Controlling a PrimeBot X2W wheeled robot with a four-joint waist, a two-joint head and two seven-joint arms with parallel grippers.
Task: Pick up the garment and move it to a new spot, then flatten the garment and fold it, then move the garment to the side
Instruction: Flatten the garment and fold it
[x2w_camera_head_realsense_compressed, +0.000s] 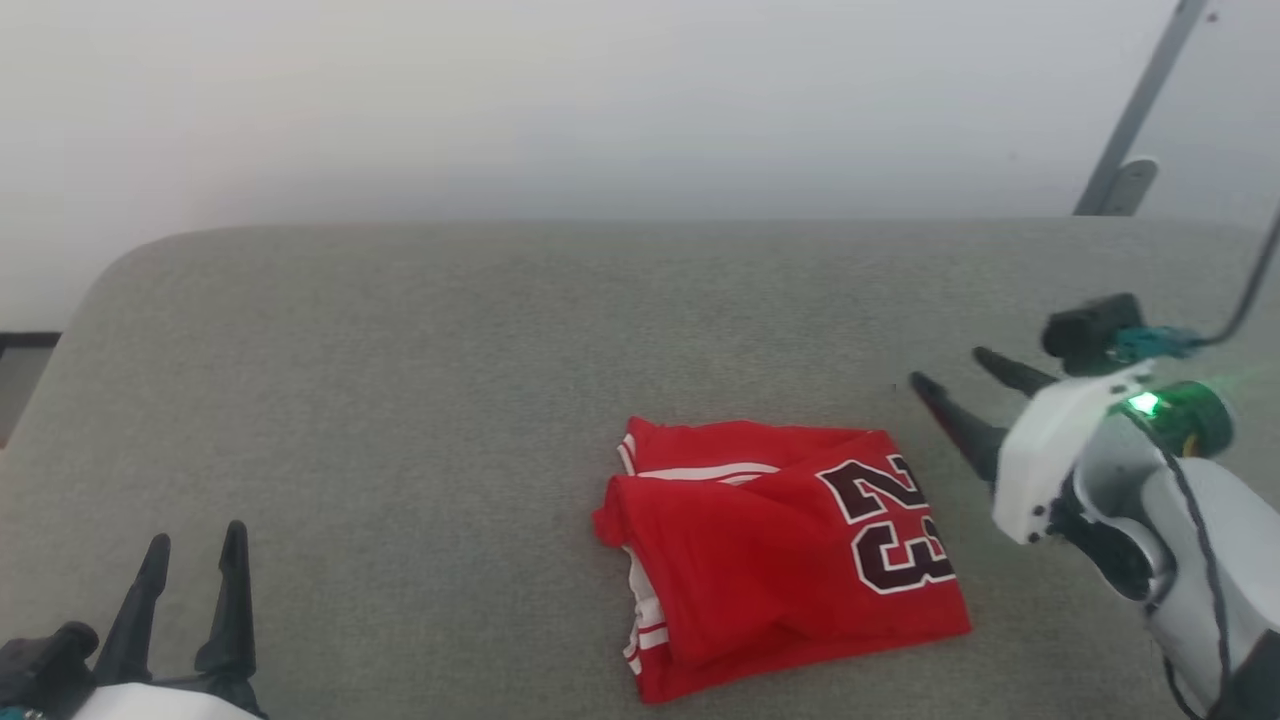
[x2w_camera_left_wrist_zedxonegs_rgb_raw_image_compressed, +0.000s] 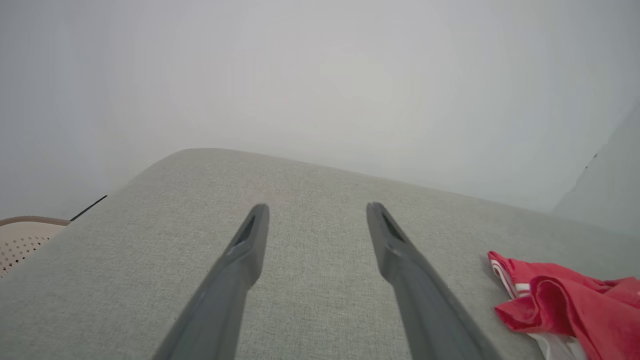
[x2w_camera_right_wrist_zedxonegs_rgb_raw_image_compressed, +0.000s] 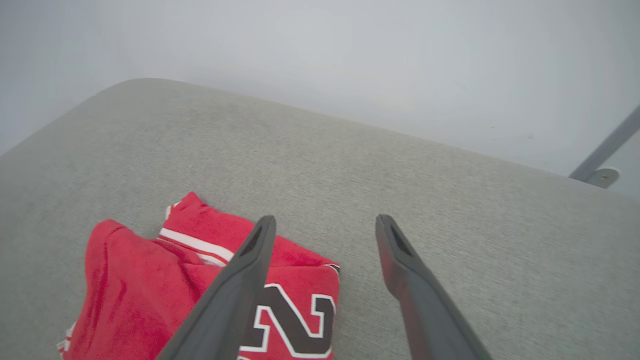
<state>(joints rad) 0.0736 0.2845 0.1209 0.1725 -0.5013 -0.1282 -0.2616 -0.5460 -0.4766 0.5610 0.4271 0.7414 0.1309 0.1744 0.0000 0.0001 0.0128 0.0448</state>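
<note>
The garment (x2w_camera_head_realsense_compressed: 780, 545), a red jersey with white striped trim and a black "23", lies folded in a compact bundle on the grey cushion (x2w_camera_head_realsense_compressed: 450, 380). My right gripper (x2w_camera_head_realsense_compressed: 950, 370) hovers just right of it, open, fingers pointing left and away, nothing between them. In the right wrist view the garment (x2w_camera_right_wrist_zedxonegs_rgb_raw_image_compressed: 145, 285) sits under and left of my right gripper (x2w_camera_right_wrist_zedxonegs_rgb_raw_image_compressed: 322, 225). My left gripper (x2w_camera_head_realsense_compressed: 195, 545) rests at the lower left, open and empty. In the left wrist view my left gripper (x2w_camera_left_wrist_zedxonegs_rgb_raw_image_compressed: 317, 212) points over bare cushion, with the garment (x2w_camera_left_wrist_zedxonegs_rgb_raw_image_compressed: 570, 305) at the right edge.
A pale wall rises behind the cushion's far edge. A grey metal strut with a bracket (x2w_camera_head_realsense_compressed: 1125, 170) leans at the upper right. A beige perforated object (x2w_camera_left_wrist_zedxonegs_rgb_raw_image_compressed: 22, 240) sits beyond the cushion's left edge in the left wrist view.
</note>
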